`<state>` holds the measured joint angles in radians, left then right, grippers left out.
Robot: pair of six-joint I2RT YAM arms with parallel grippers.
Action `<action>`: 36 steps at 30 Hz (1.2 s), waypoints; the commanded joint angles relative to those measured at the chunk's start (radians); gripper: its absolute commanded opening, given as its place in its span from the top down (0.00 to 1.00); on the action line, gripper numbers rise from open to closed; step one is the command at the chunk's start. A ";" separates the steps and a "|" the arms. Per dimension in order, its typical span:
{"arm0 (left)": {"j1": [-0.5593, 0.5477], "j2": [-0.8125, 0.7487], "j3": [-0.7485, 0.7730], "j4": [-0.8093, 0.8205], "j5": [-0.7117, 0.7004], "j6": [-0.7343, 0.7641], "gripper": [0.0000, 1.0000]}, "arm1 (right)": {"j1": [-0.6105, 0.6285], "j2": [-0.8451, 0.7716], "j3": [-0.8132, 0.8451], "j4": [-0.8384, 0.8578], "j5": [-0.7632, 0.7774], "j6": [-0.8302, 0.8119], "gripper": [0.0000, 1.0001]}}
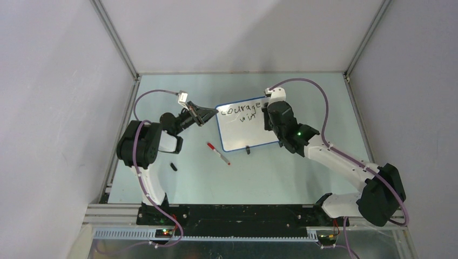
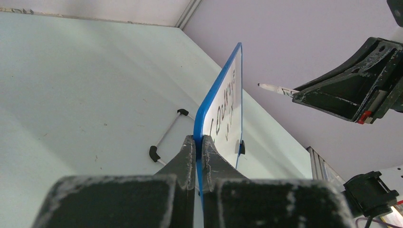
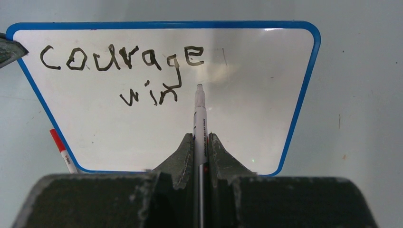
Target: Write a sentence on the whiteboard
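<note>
Left gripper [image 2: 199, 139] fills my near view, pinched shut on the blue-rimmed white rectangular whiteboard [image 2: 228, 99], mid-table. Black handwritten sentence [image 3: 122, 58] reads "courage win". Right gripper [image 3: 200, 138] clamps a white marker pen [image 3: 199, 111], tip just beside the "n".

On table [image 1: 302, 178]: loose marker [image 1: 218, 153] before whiteboard [image 1: 248, 132].

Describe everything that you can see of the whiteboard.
The whiteboard is a small white rectangle with a thin blue rim and rounded corners. Black handwriting reads "courage", with "win" below. The left gripper pinches its rim at one corner. The right gripper holds a marker with its tip just after "win"; whether it touches is unclear.
</note>
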<state>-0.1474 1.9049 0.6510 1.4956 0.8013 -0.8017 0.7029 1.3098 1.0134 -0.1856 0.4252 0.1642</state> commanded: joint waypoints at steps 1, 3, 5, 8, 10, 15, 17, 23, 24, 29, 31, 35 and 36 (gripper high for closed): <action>0.004 -0.032 -0.019 0.037 0.015 0.068 1.00 | 0.003 -0.044 -0.028 0.084 0.036 0.053 1.00; 0.004 -0.034 -0.021 0.037 0.012 0.068 1.00 | 0.010 -0.051 -0.036 0.094 0.045 0.066 1.00; 0.005 -0.036 -0.024 0.037 0.010 0.067 1.00 | 0.023 -0.057 -0.038 0.101 0.096 0.091 1.00; 0.004 -0.039 -0.026 0.037 0.007 0.066 1.00 | 0.062 -0.054 -0.039 0.111 0.238 0.130 1.00; 0.005 -0.042 -0.029 0.037 0.006 0.064 1.00 | 0.091 -0.045 -0.039 0.118 0.311 0.135 1.00; 0.004 -0.047 -0.033 0.038 -0.003 0.062 1.00 | 0.125 -0.008 -0.038 0.160 0.379 0.050 1.00; 0.004 -0.050 -0.038 0.038 -0.005 0.061 1.00 | 0.128 -0.003 -0.038 0.160 0.416 0.059 1.00; 0.003 -0.053 -0.047 0.037 -0.008 0.062 1.00 | 0.040 -0.065 -0.069 0.100 0.189 0.147 1.00; 0.002 -0.055 -0.052 0.038 -0.010 0.056 1.00 | 0.027 -0.081 -0.080 0.101 0.152 0.154 1.00; -0.004 -0.067 -0.069 0.040 -0.039 0.011 1.00 | -0.025 -0.110 -0.095 0.090 0.053 0.169 1.00; -0.005 -0.073 -0.071 0.040 -0.052 -0.006 1.00 | -0.026 -0.118 -0.095 0.087 0.043 0.162 1.00; -0.014 -0.065 -0.075 0.039 -0.063 0.018 1.00 | -0.030 -0.121 -0.095 0.091 0.000 0.160 1.00; -0.013 -0.065 -0.075 0.039 -0.061 0.023 1.00 | -0.032 -0.120 -0.095 0.097 -0.027 0.154 1.00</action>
<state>-0.1532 1.8645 0.5869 1.5017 0.7425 -0.8204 0.6758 1.2144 0.9176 -0.1078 0.4793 0.3141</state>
